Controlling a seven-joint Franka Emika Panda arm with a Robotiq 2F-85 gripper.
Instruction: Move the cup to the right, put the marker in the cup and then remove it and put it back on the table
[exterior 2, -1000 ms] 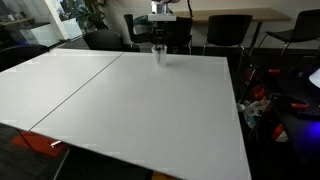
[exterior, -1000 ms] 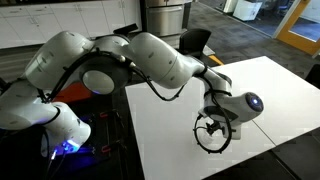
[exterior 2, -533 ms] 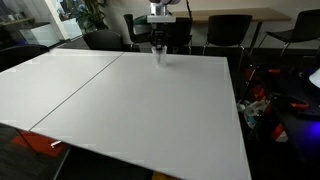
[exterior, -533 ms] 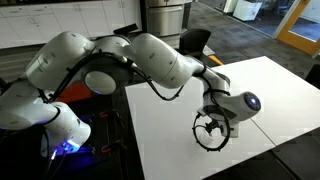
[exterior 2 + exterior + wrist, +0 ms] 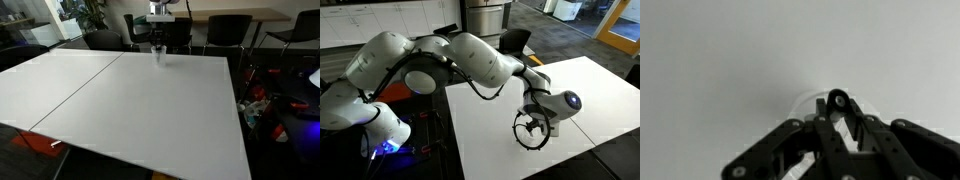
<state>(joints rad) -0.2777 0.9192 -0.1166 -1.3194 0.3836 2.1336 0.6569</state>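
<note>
Wrist view: catches the fingers [image 5: 885,140] pinching the black marker [image 5: 837,101], seemingly standing inside the faint rim of the clear cup [image 5: 810,104], probably so as to lift it straight out. In an exterior view: shows the Panda arm [image 5: 470,58] bent low over the white desk [image 5: 600,90]. In an exterior view: puts that spot near the desk's far edge, office chairs [image 5: 230,30] behind.

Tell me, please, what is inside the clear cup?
The black marker is inside the cup, its tip showing within the faint rim, held by the gripper. The gripper covers its lower part and the cup's bottom.
</note>
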